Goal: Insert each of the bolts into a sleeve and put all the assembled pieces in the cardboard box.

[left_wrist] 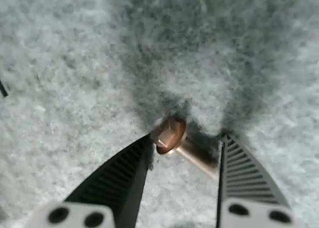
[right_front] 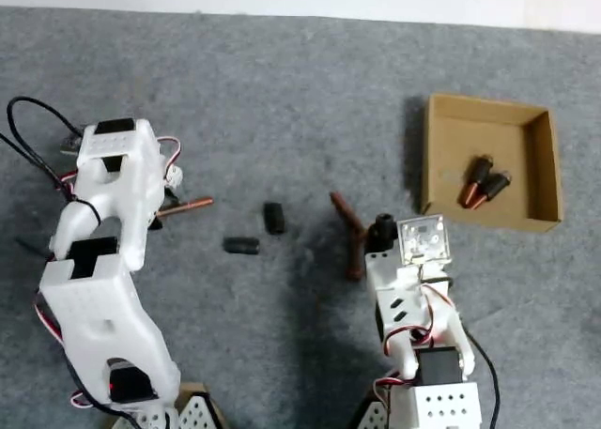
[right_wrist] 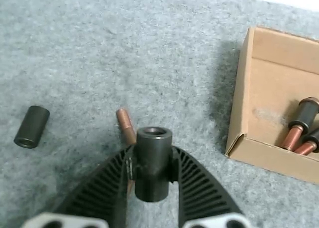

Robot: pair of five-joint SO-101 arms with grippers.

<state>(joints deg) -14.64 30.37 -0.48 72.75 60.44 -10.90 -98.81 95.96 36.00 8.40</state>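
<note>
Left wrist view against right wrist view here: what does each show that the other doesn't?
Left wrist view adds: a copper bolt, hex head toward the camera, at the left gripper. Right wrist view adds: the right gripper shut on an upright black sleeve, another bolt behind it, a loose sleeve lying down, and the cardboard box holding two assembled pieces. Both: the grey mat.

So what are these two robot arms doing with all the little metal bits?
They are pushing bolts into sleeves and boxing them. The right gripper holds a black metal sleeve upright. The left gripper is closing on a copper-coloured bolt. Two finished pieces already lie in the brown cardboard box. Two more black sleeves and two more bolts lie on the grey carpet.
</note>
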